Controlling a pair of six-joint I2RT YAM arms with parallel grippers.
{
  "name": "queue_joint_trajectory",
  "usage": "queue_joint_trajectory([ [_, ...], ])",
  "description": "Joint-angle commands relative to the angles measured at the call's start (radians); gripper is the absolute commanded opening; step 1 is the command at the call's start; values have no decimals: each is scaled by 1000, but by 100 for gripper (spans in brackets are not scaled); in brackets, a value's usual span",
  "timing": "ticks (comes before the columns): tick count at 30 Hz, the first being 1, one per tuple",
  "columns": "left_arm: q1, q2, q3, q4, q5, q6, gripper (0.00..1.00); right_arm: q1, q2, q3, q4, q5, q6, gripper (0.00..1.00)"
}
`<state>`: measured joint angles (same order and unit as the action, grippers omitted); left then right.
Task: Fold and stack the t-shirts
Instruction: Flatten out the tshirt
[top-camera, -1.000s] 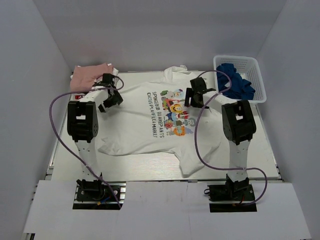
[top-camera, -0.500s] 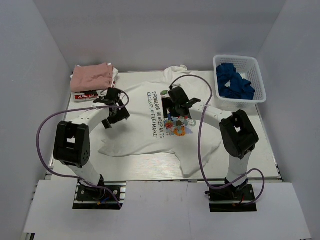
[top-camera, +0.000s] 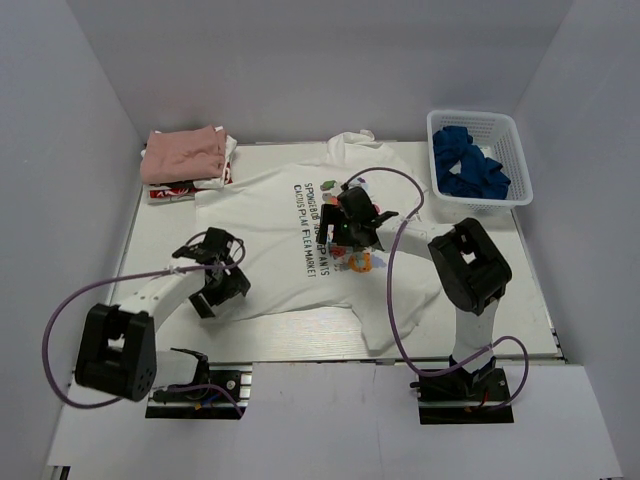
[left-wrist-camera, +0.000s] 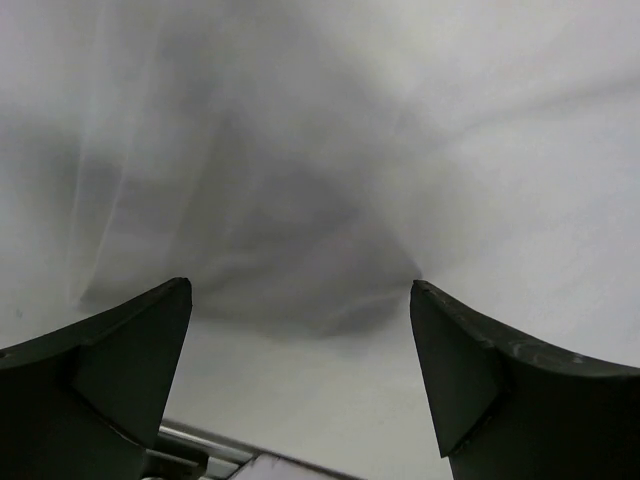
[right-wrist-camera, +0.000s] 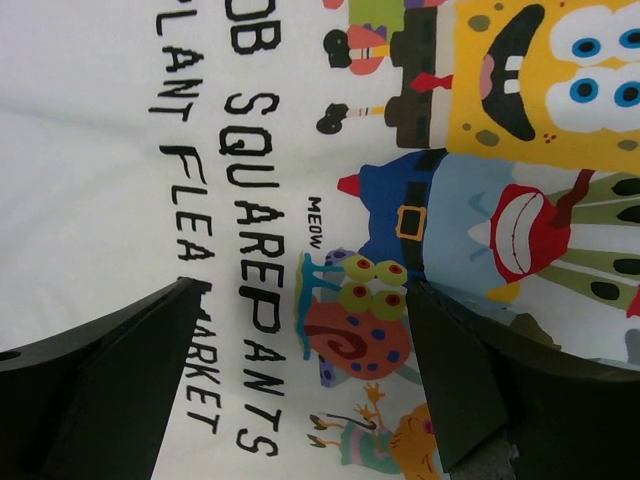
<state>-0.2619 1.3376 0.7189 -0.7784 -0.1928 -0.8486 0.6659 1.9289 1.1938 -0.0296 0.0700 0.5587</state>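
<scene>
A large white t-shirt (top-camera: 270, 255) with dark lettering and a colourful cartoon print lies spread flat on the table. My left gripper (top-camera: 222, 290) hangs open low over its near-left hem; the left wrist view shows plain white cloth (left-wrist-camera: 330, 180) and a strip of table between the fingers. My right gripper (top-camera: 352, 228) stands open just above the print, nothing between its fingers; its wrist view shows the lettering (right-wrist-camera: 250, 260) and a snail figure (right-wrist-camera: 355, 320). A folded dusty-pink t-shirt (top-camera: 183, 153) lies at the far left on a white-and-red printed one (top-camera: 172, 191).
A white basket (top-camera: 505, 185) holding dark blue cloth (top-camera: 468, 165) stands at the far right of the table. White walls close in the left, back and right sides. The table's near edge (top-camera: 300, 350) runs just below the shirt's hem.
The left arm has swung from the shirt's far-left hem corner down to its near-left hem. The right gripper has moved left from near the basket onto the print. Both stayed open.
</scene>
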Motion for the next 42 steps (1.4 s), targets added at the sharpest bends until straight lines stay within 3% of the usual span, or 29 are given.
queue_joint_trajectory([
  [1,-5,-107,-74,-120,58,-81,100,-22,67,-34,-79,-7,99,90],
  [5,-14,-141,-107,-166,153,-129,100,-41,71,-42,-79,-10,127,90],
  [11,-14,-129,2,-277,67,-150,100,-49,19,-66,-26,-7,67,90],
  [18,-14,-204,125,-236,9,-115,100,-35,-108,-98,59,-29,-74,90],
  [24,-5,-215,74,-236,-39,-173,100,-43,-303,-206,108,37,-102,90],
  [30,4,-276,-30,-99,-11,-182,100,-49,-427,-269,-125,157,-2,90],
  [36,4,-215,-27,-33,-2,-135,100,-78,-562,-448,-307,125,121,90],
  [42,-11,-192,-1,86,36,-43,100,-80,-798,-572,-407,102,46,90],
])
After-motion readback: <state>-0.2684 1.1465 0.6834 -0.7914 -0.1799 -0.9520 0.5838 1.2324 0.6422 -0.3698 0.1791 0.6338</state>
